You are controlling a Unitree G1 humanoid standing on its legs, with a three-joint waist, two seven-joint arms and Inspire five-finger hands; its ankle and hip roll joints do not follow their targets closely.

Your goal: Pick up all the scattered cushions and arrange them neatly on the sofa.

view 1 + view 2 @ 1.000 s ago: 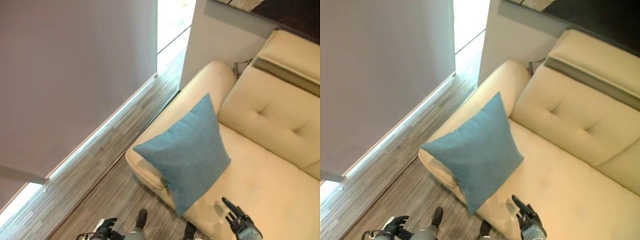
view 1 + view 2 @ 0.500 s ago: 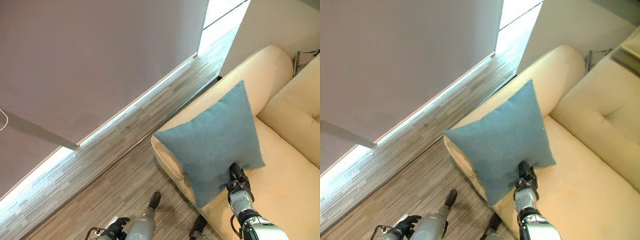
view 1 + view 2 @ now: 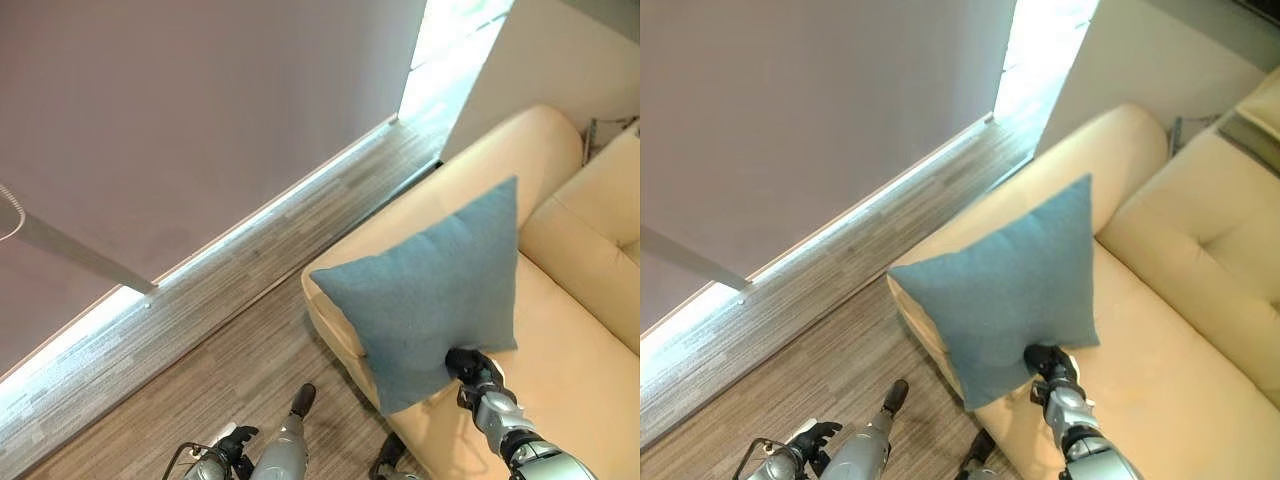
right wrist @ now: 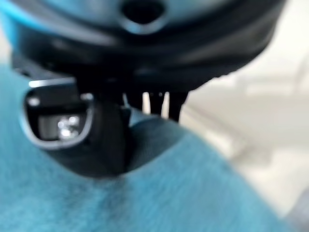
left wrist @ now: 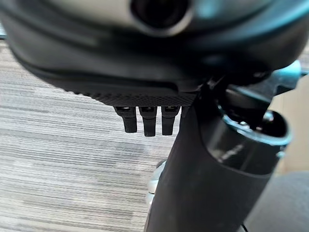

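Left eye view: right hand (image 3: pixel 472 366) pinching blue cushion (image 3: pixel 430 290) on cream sofa (image 3: pixel 580 340); left hand (image 3: pixel 812 439) hanging relaxed, holding nothing.

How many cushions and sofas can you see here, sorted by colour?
Blue cushion: 1
Cream sofa: 1
Total: 2

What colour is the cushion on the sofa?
Plain teal blue cushion, no pattern; clearest in the left eye view.
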